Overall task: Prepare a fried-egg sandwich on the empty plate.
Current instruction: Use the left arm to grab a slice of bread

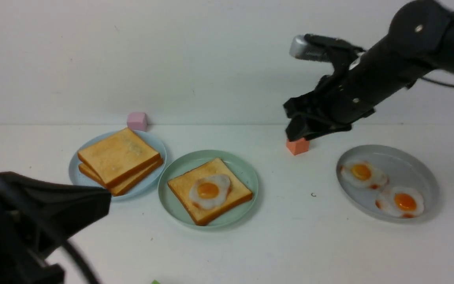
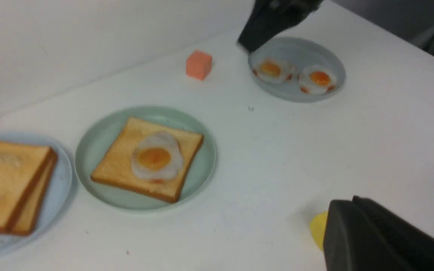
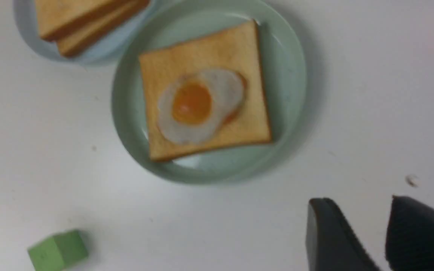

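Fried-egg sandwich [image 1: 210,191] lies left of the right end effector [image 1: 298,130], whose jaws hang apart and empty near an orange cube [image 1: 297,146]. Half built (one toast slice, egg on top), it rests on the mint-green plate [image 1: 246,169] on the tabletop [image 1: 290,244]. Left end effector [image 1: 89,203]: grip impossible to tell.

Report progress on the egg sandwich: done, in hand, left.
Done: one toast lies on the green plate with an egg on top. In hand: nothing visible; the right claw is open and empty. Left: a top slice from the stack on the blue plate.
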You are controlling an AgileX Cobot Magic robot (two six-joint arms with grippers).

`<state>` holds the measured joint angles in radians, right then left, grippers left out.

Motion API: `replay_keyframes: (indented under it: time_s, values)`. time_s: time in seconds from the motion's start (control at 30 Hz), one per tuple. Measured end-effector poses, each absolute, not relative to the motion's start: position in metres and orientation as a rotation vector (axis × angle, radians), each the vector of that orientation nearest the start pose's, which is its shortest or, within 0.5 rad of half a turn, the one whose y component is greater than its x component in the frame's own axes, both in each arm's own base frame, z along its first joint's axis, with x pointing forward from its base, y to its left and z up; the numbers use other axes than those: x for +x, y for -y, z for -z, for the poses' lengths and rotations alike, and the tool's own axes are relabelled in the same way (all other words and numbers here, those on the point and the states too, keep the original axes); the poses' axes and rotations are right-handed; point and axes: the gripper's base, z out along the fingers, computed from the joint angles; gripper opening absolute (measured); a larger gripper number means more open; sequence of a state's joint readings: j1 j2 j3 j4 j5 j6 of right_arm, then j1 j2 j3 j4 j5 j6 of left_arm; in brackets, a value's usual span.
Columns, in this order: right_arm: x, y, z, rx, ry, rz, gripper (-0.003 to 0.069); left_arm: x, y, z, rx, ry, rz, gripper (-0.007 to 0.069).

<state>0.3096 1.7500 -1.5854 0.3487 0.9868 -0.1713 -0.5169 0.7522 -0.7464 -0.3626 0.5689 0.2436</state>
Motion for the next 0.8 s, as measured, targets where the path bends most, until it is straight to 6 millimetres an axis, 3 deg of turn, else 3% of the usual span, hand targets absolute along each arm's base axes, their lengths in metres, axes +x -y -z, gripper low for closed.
replay_keyframes:
  time_s: [0.07, 0.1, 0.13, 0.17, 0.27, 0.4, 0.6, 0.67, 0.8]
  values:
    - [0.335, -0.127, -0.345, -0.481, -2.581, -0.387, 0.0147, 0.138, 0.098, -0.333, 0.555, -2.086, 0.568, -0.0003]
    - [0.332, -0.126, -0.347, -0.481, -2.58, -0.378, 0.0147, 0.14, 0.099, -0.331, 0.552, -2.096, 0.568, -0.0003]
    - [0.309, -0.115, -0.364, -0.469, -2.558, -0.323, 0.0093, 0.154, 0.107, -0.318, 0.532, -2.173, 0.566, -0.0003]
    - [0.306, -0.113, -0.364, -0.47, -2.563, -0.312, 0.0087, 0.158, 0.109, -0.315, 0.528, -2.193, 0.564, -0.0003]
    - [0.256, -0.096, -0.383, -0.459, -2.51, -0.304, 0.002, 0.186, 0.121, -0.297, 0.503, -2.328, 0.543, -0.0003]
    - [0.207, -0.083, -0.391, -0.459, -2.432, -0.357, 0.0006, 0.214, 0.12, -0.299, 0.464, -2.382, 0.498, -0.0003]
    - [0.144, -0.072, -0.398, -0.543, -2.182, -0.443, 0.0006, 0.266, 0.091, -0.301, 0.32, -2.445, 0.366, -0.0003]
    - [0.124, -0.068, -0.399, -0.57, -2.1, -0.464, 0.0006, 0.277, 0.083, -0.291, 0.293, -2.499, 0.338, -0.0003]
    - [0.104, -0.063, -0.397, -0.576, -2.022, -0.479, 0.0006, 0.282, 0.083, -0.279, 0.313, -2.55, 0.309, -0.0003]
